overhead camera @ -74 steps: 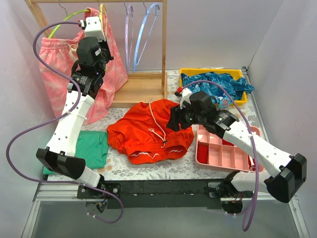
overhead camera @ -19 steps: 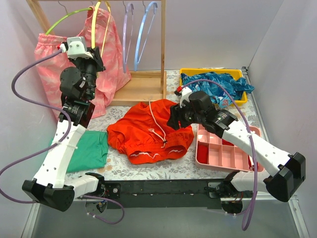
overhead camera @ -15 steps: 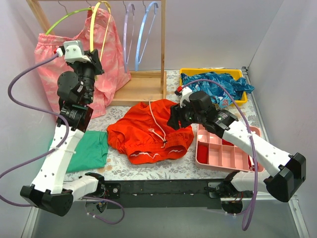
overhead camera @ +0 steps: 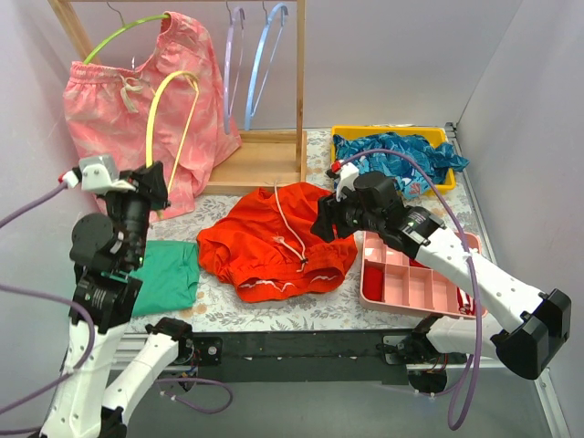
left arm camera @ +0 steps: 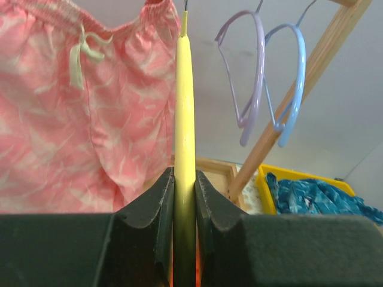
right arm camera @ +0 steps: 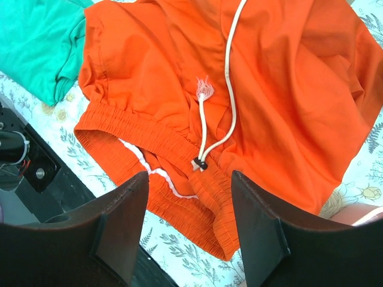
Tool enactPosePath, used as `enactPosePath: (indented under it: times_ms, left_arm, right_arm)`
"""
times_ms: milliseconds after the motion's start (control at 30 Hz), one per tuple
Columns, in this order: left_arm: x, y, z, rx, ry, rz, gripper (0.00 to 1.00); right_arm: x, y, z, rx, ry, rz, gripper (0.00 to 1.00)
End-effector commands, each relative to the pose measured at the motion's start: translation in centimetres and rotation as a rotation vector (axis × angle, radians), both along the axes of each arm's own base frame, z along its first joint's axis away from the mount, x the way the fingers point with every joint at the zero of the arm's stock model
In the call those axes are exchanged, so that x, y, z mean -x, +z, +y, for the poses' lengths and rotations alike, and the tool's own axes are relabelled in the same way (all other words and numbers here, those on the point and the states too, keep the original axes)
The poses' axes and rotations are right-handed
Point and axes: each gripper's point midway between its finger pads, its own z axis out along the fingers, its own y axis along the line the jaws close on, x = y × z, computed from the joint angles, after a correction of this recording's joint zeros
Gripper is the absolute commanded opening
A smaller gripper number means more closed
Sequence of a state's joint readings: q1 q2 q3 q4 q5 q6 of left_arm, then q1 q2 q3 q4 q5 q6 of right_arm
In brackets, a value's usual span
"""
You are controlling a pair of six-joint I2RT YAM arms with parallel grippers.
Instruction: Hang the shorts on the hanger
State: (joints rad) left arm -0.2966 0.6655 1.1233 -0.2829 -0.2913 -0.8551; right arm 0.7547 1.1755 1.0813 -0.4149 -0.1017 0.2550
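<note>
The red-orange shorts point(overhead camera: 274, 242) lie crumpled on the table's middle, their white drawstring point(right arm camera: 230, 84) across them. My left gripper point(overhead camera: 151, 187) is shut on the yellow hanger point(overhead camera: 169, 119) and holds it up in the air at the left, off the rack; in the left wrist view the hanger point(left arm camera: 184, 107) runs straight up from between my fingers. My right gripper point(overhead camera: 326, 226) is open and empty, hovering over the right side of the shorts point(right arm camera: 197, 89), with its fingers point(right arm camera: 119, 224) spread above the waistband.
A wooden rack point(overhead camera: 301, 82) at the back holds pink patterned shorts point(overhead camera: 109, 100) on a green hanger, plus lilac point(overhead camera: 230, 64) and blue point(overhead camera: 269, 55) hangers. A yellow bin with blue cloth point(overhead camera: 397, 155) is back right. A pink tray point(overhead camera: 415, 278) is right, a green cloth point(overhead camera: 164, 274) left.
</note>
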Motion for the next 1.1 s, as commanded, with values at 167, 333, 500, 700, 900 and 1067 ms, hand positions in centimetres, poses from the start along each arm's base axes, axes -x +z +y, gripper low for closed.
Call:
enactPosePath:
  times_ms: [167, 333, 500, 700, 900, 1067]
  left_arm:
    - [5.9, -10.1, -4.4, 0.154, -0.301, 0.282, 0.00]
    - [8.6, -12.9, -6.0, 0.204, -0.420, 0.363, 0.00]
    - [11.1, -14.6, -6.6, 0.184, -0.491, 0.433, 0.00]
    - [13.1, -15.2, -8.1, 0.186, -0.606, 0.487, 0.00]
    - [15.2, -13.9, -7.9, 0.131, -0.654, 0.469, 0.00]
    - [16.3, -12.9, -8.0, 0.091, -0.707, 0.473, 0.00]
  right_arm:
    - [1.0, -1.2, 1.1, -0.018, 0.054, 0.002, 0.65]
    - [2.0, -5.6, 0.4, 0.080, 0.020, 0.046, 0.64]
    - [2.6, -7.9, -1.3, 0.198, -0.064, 0.023, 0.64]
    - [3.9, -9.2, -3.7, 0.355, -0.157, -0.021, 0.64]
    - [5.3, -10.6, -5.3, 0.393, -0.173, 0.004, 0.63]
    - [6.1, -11.6, -5.8, 0.404, -0.162, 0.020, 0.63]
